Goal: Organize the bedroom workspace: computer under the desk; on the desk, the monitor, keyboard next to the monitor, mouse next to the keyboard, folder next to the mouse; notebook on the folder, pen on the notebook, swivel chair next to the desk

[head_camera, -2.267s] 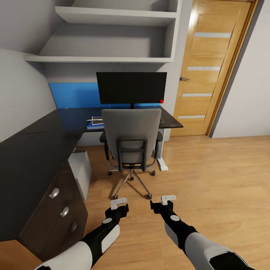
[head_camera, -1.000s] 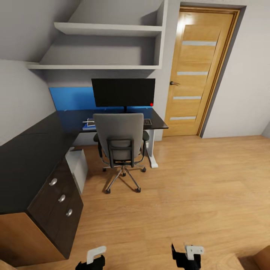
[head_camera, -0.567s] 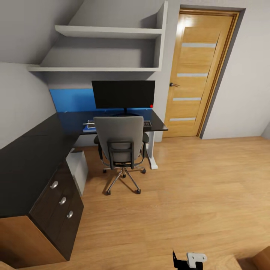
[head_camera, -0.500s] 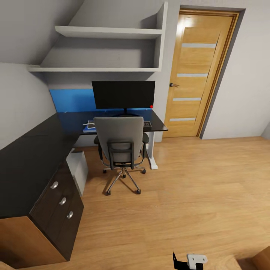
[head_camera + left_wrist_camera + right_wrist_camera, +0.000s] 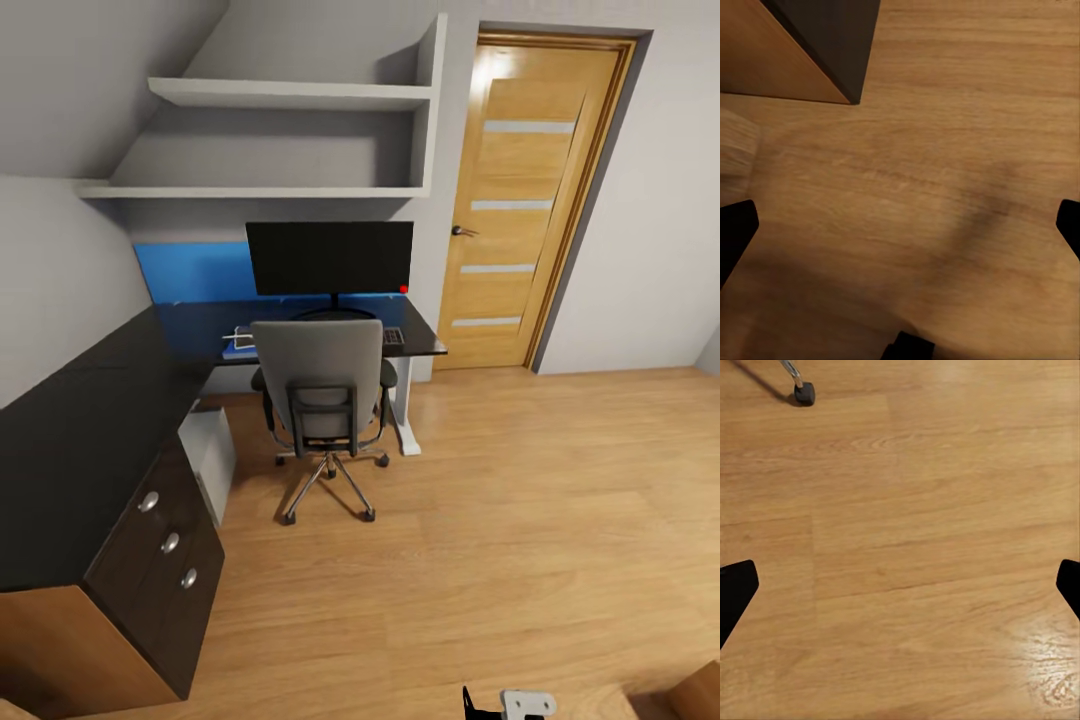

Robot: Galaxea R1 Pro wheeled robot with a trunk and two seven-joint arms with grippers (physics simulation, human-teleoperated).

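The swivel chair (image 5: 320,380) stands pushed in at the desk (image 5: 90,410), its grey back toward me. Behind it the monitor (image 5: 330,258) stands on the desk top. The blue folder (image 5: 238,349) lies on the desk left of the chair with the pale notebook (image 5: 241,333) on it. A bit of the keyboard (image 5: 393,336) shows right of the chair back. The computer (image 5: 210,455) stands on the floor under the desk. Mouse and pen are hidden. My right gripper (image 5: 500,705) (image 5: 900,585) and left gripper (image 5: 900,229) hang open over bare floor, far from the desk.
A wooden door (image 5: 525,200) is right of the desk, with wall shelves (image 5: 290,95) above the desk. The dark drawer unit (image 5: 165,545) (image 5: 832,45) is at my near left. A chair caster (image 5: 804,393) shows in the right wrist view. Wood floor spreads to the right.
The whole view has pulled back from the desk and chair, so the camera has moved away. Both arms have sunk toward the bottom edge. Nothing on the desk has moved.
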